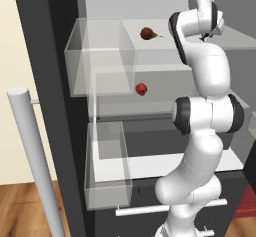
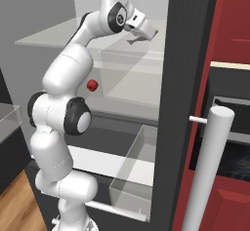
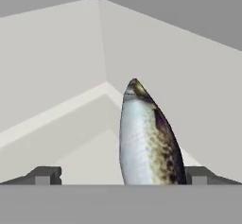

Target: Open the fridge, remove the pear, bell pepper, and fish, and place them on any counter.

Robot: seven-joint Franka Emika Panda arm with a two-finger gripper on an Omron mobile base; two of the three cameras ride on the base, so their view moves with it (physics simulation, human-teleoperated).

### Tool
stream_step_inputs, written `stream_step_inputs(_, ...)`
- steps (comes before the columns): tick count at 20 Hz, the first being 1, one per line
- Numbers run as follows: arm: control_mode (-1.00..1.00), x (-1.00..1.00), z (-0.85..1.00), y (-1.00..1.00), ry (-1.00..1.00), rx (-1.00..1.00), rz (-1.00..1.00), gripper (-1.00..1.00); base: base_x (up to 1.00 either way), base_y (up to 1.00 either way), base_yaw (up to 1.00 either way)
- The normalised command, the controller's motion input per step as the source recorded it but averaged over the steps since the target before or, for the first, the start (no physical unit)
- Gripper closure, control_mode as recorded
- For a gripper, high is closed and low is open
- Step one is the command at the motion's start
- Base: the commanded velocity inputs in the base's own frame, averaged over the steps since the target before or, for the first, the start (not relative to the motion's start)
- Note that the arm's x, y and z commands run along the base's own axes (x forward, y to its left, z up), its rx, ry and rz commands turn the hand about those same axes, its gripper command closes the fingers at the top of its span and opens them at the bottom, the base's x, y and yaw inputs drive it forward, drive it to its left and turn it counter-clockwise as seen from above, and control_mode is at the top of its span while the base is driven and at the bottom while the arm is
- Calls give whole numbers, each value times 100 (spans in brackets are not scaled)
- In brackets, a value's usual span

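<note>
Now the fridge (image 1: 55, 106) stands with both doors swung wide, so I can reach its shelves. My gripper (image 3: 120, 175) sits at the upper shelf with its jaws spread full, fingertips flanking the fish (image 3: 146, 138), which lies just right of centre in the hand view; nothing is clamped yet. From the left base camera, the pear (image 1: 148, 33) rests at 12 o'clock, the bell pepper (image 1: 141, 89) a shelf below.
</note>
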Motion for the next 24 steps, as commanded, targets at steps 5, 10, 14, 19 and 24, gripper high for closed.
stream_step_inputs(5,-100,18,-3,-25,6,0,0,-100,0,0,0)
stream_step_inputs(10,-100,1,-23,-21,1,0,1,-100,0,0,0)
stream_step_inputs(14,-100,7,-39,-19,1,0,3,100,0,0,0)
stream_step_inputs(19,-100,6,-16,-5,1,0,1,100,0,0,0)
stream_step_inputs(24,-100,0,0,0,0,0,0,100,0,0,0)
